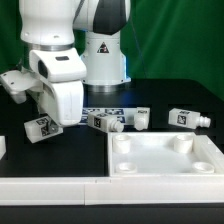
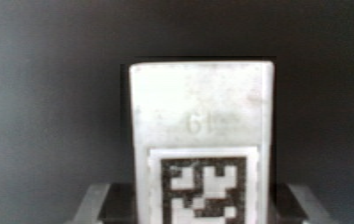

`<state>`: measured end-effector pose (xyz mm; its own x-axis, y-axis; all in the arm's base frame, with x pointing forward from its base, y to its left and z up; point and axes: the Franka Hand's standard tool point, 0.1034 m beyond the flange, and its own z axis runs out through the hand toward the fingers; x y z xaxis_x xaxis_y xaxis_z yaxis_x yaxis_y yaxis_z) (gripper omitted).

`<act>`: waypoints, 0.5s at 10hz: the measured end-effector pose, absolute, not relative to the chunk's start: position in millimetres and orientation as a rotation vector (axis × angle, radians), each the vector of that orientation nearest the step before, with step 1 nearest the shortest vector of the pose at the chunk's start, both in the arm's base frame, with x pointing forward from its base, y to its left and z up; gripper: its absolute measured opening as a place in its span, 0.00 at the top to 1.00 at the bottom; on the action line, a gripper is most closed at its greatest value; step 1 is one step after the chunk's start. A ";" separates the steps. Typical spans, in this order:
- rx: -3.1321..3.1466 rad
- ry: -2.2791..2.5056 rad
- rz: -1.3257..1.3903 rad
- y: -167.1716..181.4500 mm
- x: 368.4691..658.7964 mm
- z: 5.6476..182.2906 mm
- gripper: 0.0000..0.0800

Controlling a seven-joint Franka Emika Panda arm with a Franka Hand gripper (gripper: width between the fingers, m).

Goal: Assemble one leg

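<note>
my tool (image 2: 199, 198) is clenched on the leg (image 1: 42, 126), low over the table (image 1: 160, 98) at the exterior view's left; it looks light, stiff and slick, best held by its flat sides.

One leg (image 2: 195, 100) sits between the jaws, three legs (image 1: 140, 118) behind the panel (image 1: 165, 158).

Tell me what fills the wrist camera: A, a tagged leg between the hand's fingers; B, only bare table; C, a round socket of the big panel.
A: the wrist view shows a leg bearing a black-and-white tag, with the hand straddling its tagged end.
</note>
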<state>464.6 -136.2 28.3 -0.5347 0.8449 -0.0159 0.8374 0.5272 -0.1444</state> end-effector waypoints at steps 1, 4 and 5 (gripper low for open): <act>-1.396 -2.735 0.217 -139.4 462.6 28.2 0.64; -0.738 -2.812 0.170 -136.1 437.0 23.3 0.64; -0.628 -2.824 0.184 -134.4 434.7 21.7 0.64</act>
<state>434.7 -134.4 21.7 -0.8783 0.4310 0.2070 0.4004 0.8996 -0.1741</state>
